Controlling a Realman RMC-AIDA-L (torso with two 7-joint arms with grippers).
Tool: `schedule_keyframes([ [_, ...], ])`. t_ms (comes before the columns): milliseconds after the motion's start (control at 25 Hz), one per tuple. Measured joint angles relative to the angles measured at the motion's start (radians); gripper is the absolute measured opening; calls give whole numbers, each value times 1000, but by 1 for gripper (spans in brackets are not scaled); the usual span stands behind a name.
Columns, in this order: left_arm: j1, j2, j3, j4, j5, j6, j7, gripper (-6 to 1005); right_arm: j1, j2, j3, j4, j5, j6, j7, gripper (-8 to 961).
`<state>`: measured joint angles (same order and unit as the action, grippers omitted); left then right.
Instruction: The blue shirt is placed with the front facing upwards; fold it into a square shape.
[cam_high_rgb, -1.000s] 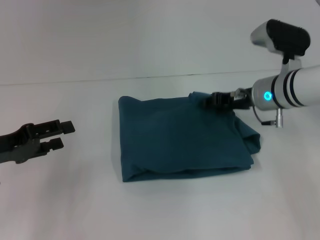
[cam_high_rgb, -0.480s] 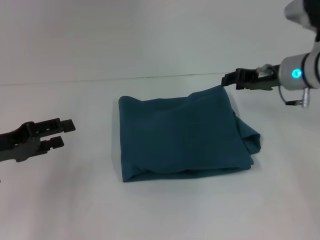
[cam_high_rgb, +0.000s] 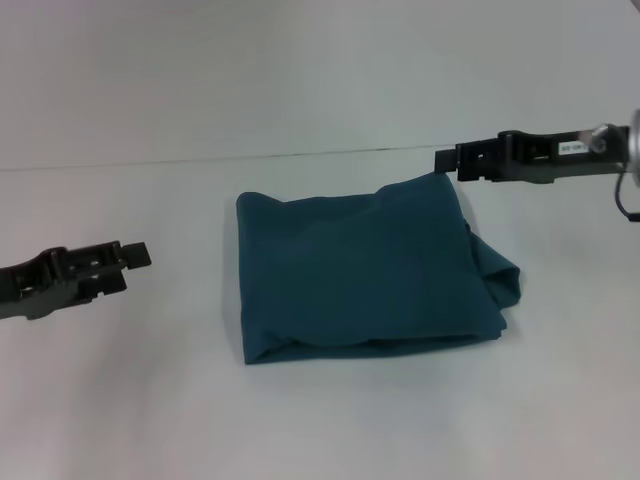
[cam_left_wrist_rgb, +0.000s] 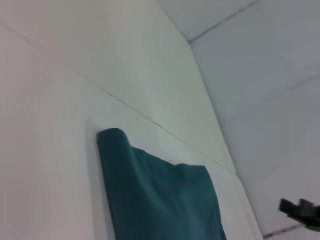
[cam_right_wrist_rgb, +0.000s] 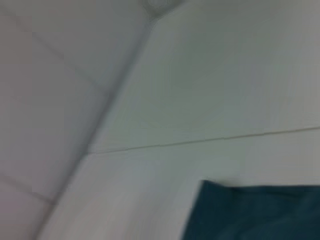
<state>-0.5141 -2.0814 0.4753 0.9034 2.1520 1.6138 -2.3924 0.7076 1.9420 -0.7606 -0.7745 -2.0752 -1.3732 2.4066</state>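
The blue shirt (cam_high_rgb: 365, 270) lies folded into a rough square in the middle of the white table, plain teal side up, with a rumpled flap sticking out at its right edge. My right gripper (cam_high_rgb: 447, 161) hovers just beyond the shirt's far right corner, off the cloth, open and holding nothing. My left gripper (cam_high_rgb: 135, 265) is held well above the table at the left, a good gap from the shirt's left edge, open and empty. The left wrist view shows the shirt (cam_left_wrist_rgb: 160, 200) and, far off, the right gripper (cam_left_wrist_rgb: 300, 212). The right wrist view catches only a corner of the shirt (cam_right_wrist_rgb: 255, 212).
The white table (cam_high_rgb: 320, 420) runs back to a seam line (cam_high_rgb: 200, 160) where a pale wall starts. Nothing else stands on it.
The right gripper has let go of the shirt's far right corner, risen and drawn back to the right. The corner now lies flat. The left gripper has rolled a little and risen slightly.
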Motion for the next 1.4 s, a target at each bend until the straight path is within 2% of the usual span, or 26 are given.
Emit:
schedule_keyframes([
  [120, 0, 2, -1, 1, 0, 33, 68, 735, -50, -1, 14, -7, 78, -88, -116, 499],
  [240, -2, 1, 1, 2, -1, 61, 125, 735, -93, 3, 25, -9, 95, -146, -221, 678],
  [480, 2, -11, 1, -10, -7, 15, 134, 736, -200, 35, 74, -6, 100, -217, -412, 899],
  [640, -3, -21, 18, -23, -23, -34, 148, 737, -287, 65, 147, -12, 100, -200, -478, 910],
  [720, -8, -25, 47, -37, -23, -65, 166, 737, -323, 70, 181, -8, 99, -177, -490, 916],
  [840, -23, -29, 151, -80, -16, -171, 189, 737, -359, 72, 217, -3, 98, -159, -501, 924],
  [1040, -59, -35, 266, -141, -5, -292, 140, 738, -380, 77, 248, -2, 99, -161, -503, 927],
  [1280, -97, -55, 364, -157, -3, -411, 57, 738, -382, 78, 276, 8, 100, -163, -505, 926],
  [1400, -116, -53, 415, -177, -2, -461, 37, 739, -382, 78, 289, 8, 100, -164, -505, 926],
])
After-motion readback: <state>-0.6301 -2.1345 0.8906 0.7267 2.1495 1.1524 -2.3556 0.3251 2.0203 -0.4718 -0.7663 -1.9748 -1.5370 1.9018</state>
